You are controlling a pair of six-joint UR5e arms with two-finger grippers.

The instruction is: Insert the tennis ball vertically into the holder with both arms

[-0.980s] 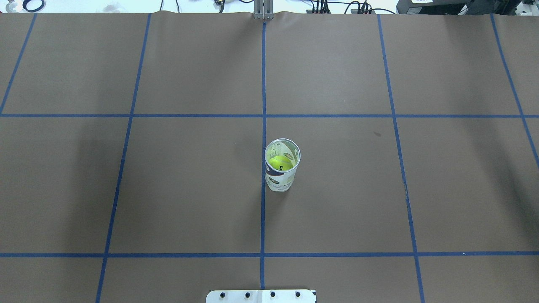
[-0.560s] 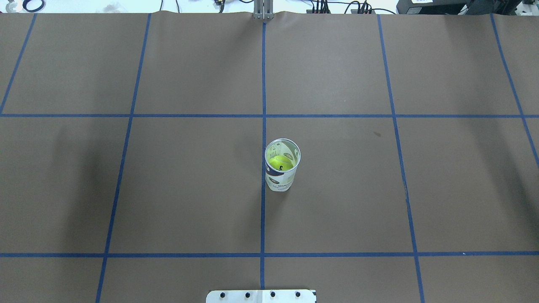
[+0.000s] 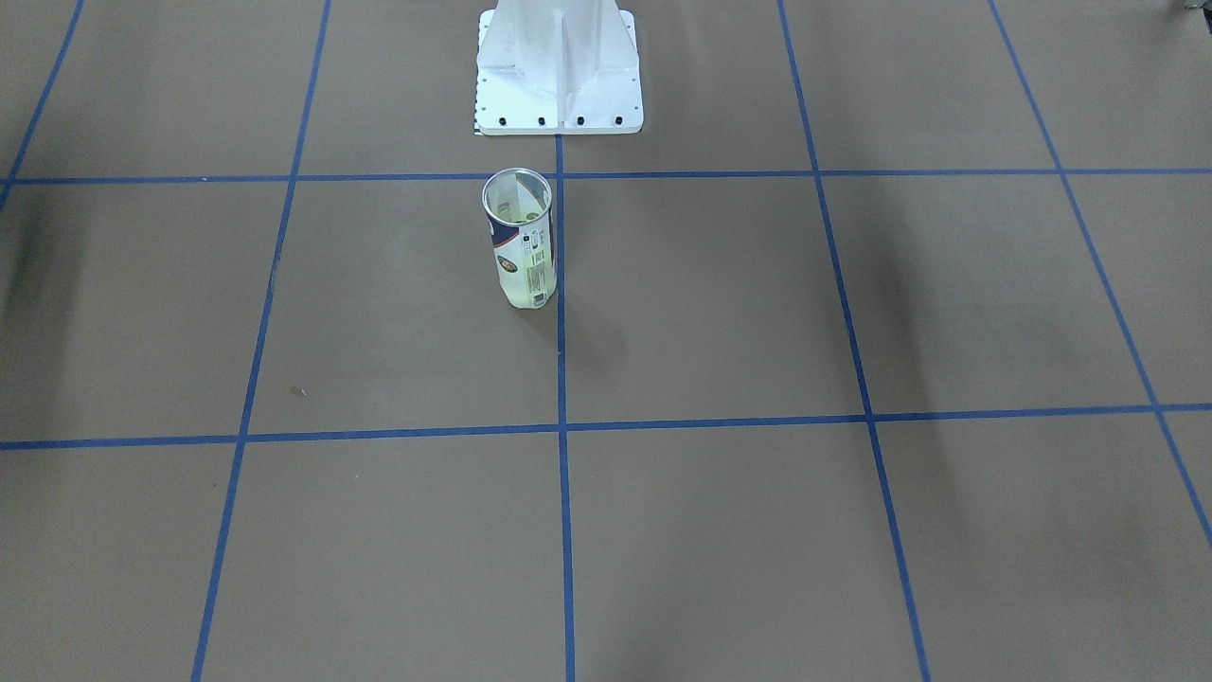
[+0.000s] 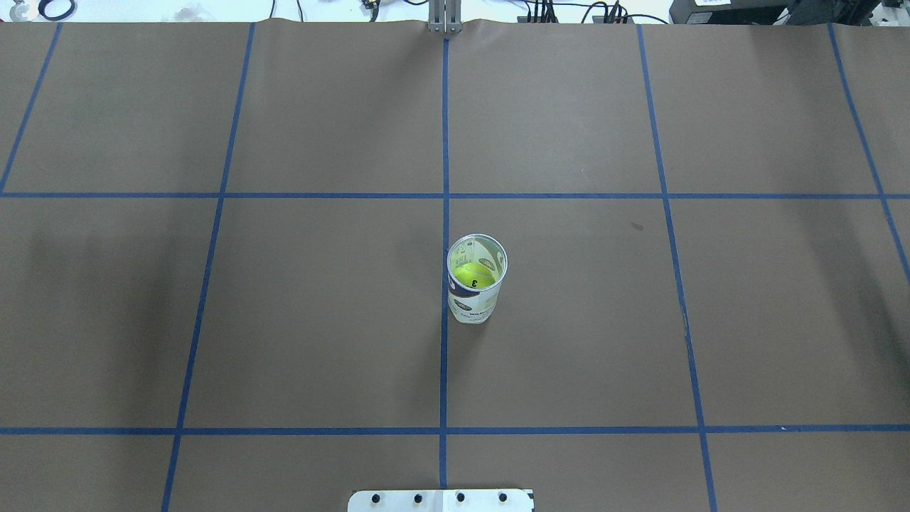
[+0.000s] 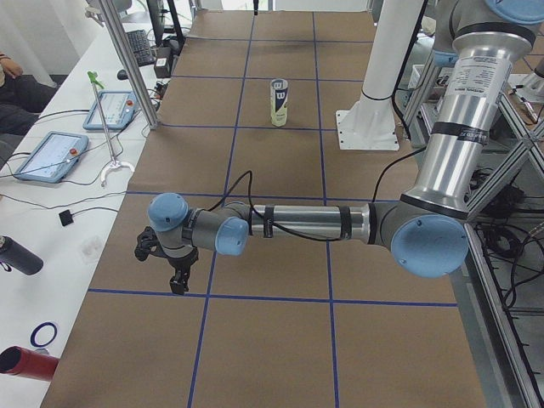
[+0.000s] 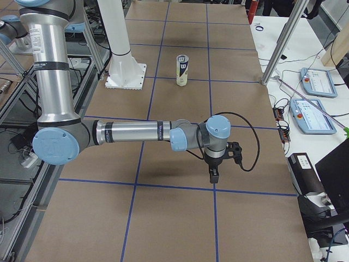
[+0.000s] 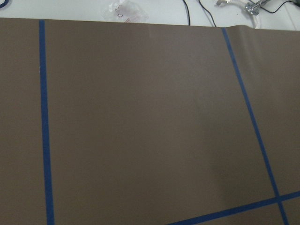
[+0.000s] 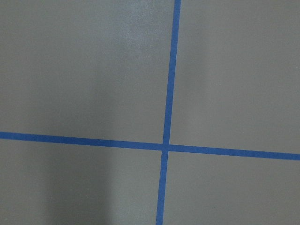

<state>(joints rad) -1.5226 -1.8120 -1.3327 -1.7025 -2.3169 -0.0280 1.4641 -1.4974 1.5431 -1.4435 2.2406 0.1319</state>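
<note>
left gripper [image 5: 176, 280]: i only get it in the left side view, hanging low over the brown table [image 4: 284, 320] near its left end. clenched or released, i can't tell from here.
right gripper [image 6: 214, 176]: same in the right side view, pointing down near the table's right end. state unreadable.
holder [image 4: 475, 291]: upright, mouth open, just right of the centre tape line in the overhead, near the white pedestal base [image 3: 559, 85] and in front of it.
tennis ball [image 4: 473, 276]: inside the holder, black "3" facing up.
holder vs grippers: well apart from both, roughly between them along the table.
wrist cams: i see mostly brown paper and blue tape lines [image 8: 165, 145].
</note>
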